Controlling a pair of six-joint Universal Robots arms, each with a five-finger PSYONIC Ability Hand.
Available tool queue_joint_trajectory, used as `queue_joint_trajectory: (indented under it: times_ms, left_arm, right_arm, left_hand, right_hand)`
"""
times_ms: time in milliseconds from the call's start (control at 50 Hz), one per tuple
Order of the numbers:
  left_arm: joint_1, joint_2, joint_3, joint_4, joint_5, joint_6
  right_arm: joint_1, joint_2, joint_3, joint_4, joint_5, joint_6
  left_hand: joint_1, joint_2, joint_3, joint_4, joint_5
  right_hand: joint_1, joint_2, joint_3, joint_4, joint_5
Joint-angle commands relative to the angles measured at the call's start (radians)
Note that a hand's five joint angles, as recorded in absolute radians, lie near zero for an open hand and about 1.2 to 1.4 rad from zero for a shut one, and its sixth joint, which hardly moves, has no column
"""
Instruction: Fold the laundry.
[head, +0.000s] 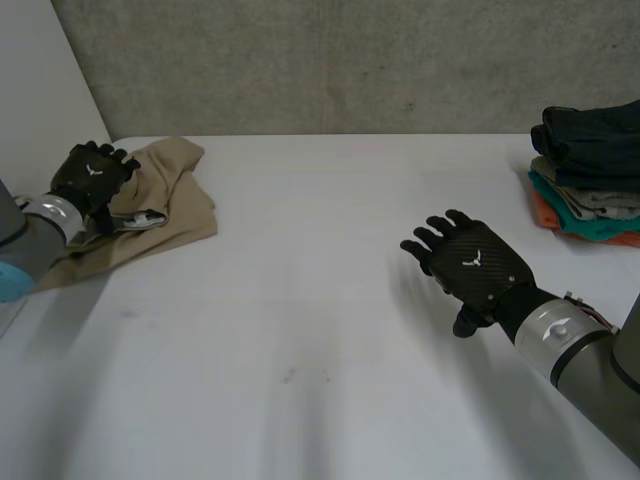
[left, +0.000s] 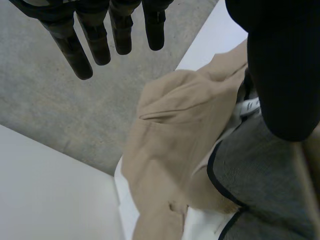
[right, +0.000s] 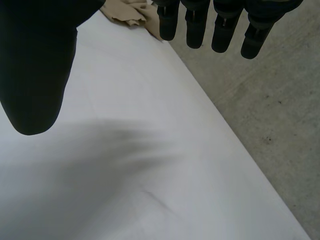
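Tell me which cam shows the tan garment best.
Head view: nearly all of the crumpled tan garment shows, left hand on it. Left wrist view gives a close part with a grey panel; right wrist view catches a scrap beyond the right hand.

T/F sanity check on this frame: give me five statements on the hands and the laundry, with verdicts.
1. The right hand holds a garment. False: it is open over the bare table.
2. A stack of folded clothes sits at the table's far right.
True.
3. The beige garment is neatly folded. False: it lies crumpled.
4. The left hand is at the beige garment, fingers straight. True.
5. The stack's top piece is orange. False: the top is dark, and the orange is at the bottom.
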Motion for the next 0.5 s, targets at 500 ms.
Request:
queue_joint_trajectory:
  times_ms: [500]
  left_arm:
    - [-0.376, 0.418, -0.244, 0.228, -0.18, -0.492]
  right_arm:
    - [-0.008, -0.009, 0.044, -0.092, 0.074, 0.02]
  left_hand:
    - [1.164, 1.164, 1.17, 1.164, 1.165]
  right_hand:
    - [-0.055, -0.033, -0.036, -0.036, -0.048]
